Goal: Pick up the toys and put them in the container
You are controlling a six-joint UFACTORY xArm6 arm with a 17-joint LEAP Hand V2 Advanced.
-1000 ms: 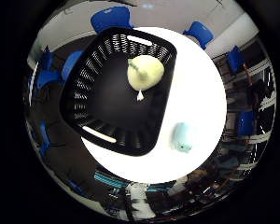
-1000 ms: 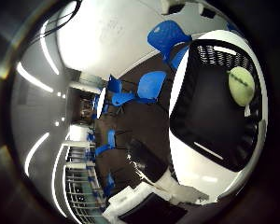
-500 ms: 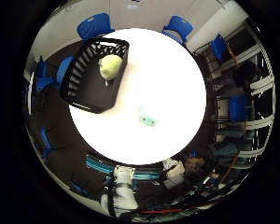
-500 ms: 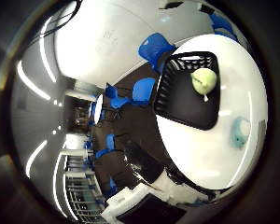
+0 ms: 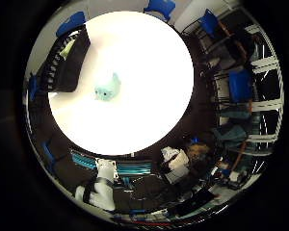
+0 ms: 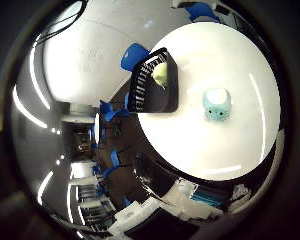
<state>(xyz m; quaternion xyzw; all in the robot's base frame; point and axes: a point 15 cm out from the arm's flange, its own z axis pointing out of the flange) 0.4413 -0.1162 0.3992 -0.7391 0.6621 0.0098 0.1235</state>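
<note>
A small light-teal toy (image 5: pixel 107 89) lies on the round white table (image 5: pixel 144 58), away from the basket; it also shows in the right thumb side palm view (image 6: pixel 217 102). The black slotted basket (image 6: pixel 158 82) stands at the table's edge with a yellow-green toy (image 6: pixel 161 75) inside it. In the right little finger side palm view the basket (image 5: pixel 67 56) is at the table's rim. The hand is well above the table.
Blue chairs (image 6: pixel 136 56) stand around the table (image 6: pixel 240 60), with more in the right little finger side palm view (image 5: pixel 237 85). Desks, shelves and clutter (image 5: pixel 173 164) fill the floor beyond the table's near edge.
The camera has risen and shifted away from the basket; the basket now sits at the view's edge and the teal toy is nearer the middle. The toys themselves have not moved.
</note>
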